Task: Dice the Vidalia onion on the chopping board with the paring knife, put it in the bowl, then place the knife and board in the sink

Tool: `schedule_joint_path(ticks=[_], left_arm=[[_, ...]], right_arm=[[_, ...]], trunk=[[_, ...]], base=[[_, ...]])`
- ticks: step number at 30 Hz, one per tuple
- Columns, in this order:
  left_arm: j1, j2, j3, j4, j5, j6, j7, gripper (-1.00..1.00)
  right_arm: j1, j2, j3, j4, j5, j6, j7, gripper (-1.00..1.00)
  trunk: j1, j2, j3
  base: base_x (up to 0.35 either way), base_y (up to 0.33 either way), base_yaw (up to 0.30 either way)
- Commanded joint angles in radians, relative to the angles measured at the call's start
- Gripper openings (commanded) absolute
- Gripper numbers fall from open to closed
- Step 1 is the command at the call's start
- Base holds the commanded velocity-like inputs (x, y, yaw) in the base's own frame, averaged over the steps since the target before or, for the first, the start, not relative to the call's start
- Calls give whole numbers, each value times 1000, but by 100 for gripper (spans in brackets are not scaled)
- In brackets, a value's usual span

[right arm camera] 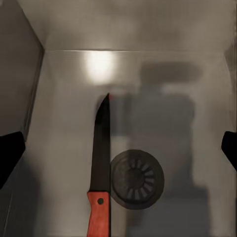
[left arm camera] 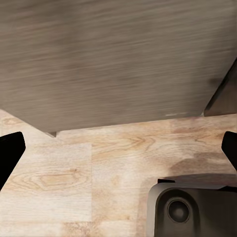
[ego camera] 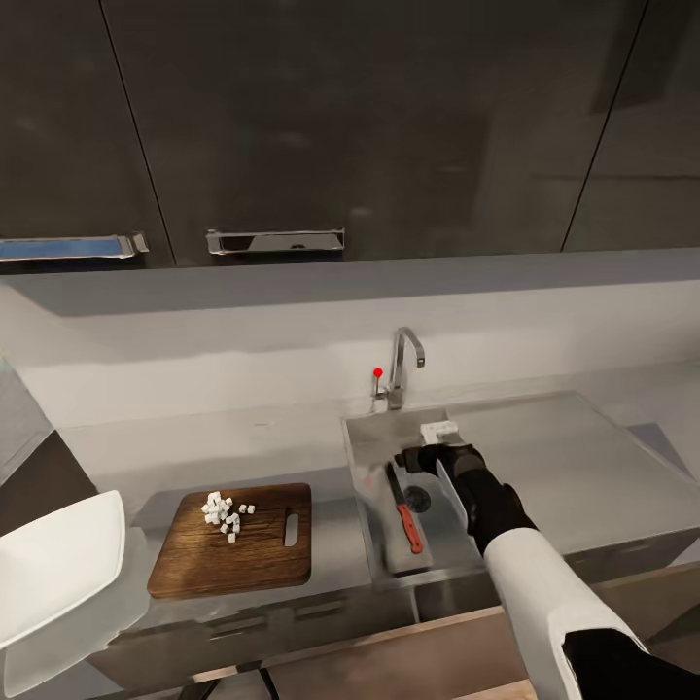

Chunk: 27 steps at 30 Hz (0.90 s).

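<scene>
The paring knife (ego camera: 406, 515) lies flat in the sink (ego camera: 365, 437), red-orange handle toward the front edge and dark blade (right arm camera: 102, 148) beside the round drain (right arm camera: 137, 178). Just above the basin my right gripper (ego camera: 420, 459) hovers open and empty, with the knife below and between its fingertips (right arm camera: 11, 154). Left of the sink, the brown chopping board (ego camera: 258, 559) rests on the countertop (ego camera: 194, 452) with a small pile of pale diced onion (ego camera: 226, 515) on it. The white bowl (ego camera: 58, 564) shows at the far left. My left gripper (left arm camera: 118, 150) is open over wooden floor.
A curved chrome faucet (ego camera: 403, 362) with a small red knob (ego camera: 378, 372) stands behind the basin. The flat drainboard (ego camera: 564, 457) extends to the right. Dark upper cabinets (ego camera: 350, 126) hang above. The left wrist view shows a grey cabinet panel (left arm camera: 113, 59) and a dark part of the robot (left arm camera: 192, 210).
</scene>
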Motion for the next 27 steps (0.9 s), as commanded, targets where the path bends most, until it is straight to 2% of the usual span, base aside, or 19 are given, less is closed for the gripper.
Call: schedule_joint_path(ticks=[1,4,9,12,14,18,27], left_arm=[[0,1,-9,-2,10,-1,3,100],[0,1,-8,-2,10,-1,3,100],[0,1,-9,-2,10,-1,3,100],[0,1,-9,1,10,-2,3,100],[0,1,-9,3,9,-3,3,100],[0,1,-9,4,9,-3,3,100],[0,1,-9,4,9,-2,3,100]], right_arm=[[22,0,-1,-60,11,6,7,100],[87,1,-1,-193,11,18,7,100],[192,2,0,-406,11,102,7,100],[297,3,1,-576,11,125,7,100],[340,4,1,-645,11,147,7,100],[369,7,1,-688,10,205,7,100],[374,8,1,-694,8,217,7,100]], trunk=[[1,-2,-2],[1,-2,-2],[1,-2,-2],[1,-2,-2],[1,-2,-2],[1,-2,-2],[1,-2,-2]], base=[[0,0,0],[0,0,0],[-10,0,0],[-115,0,0],[-248,16,0],[-272,138,0],[-120,266,0]])
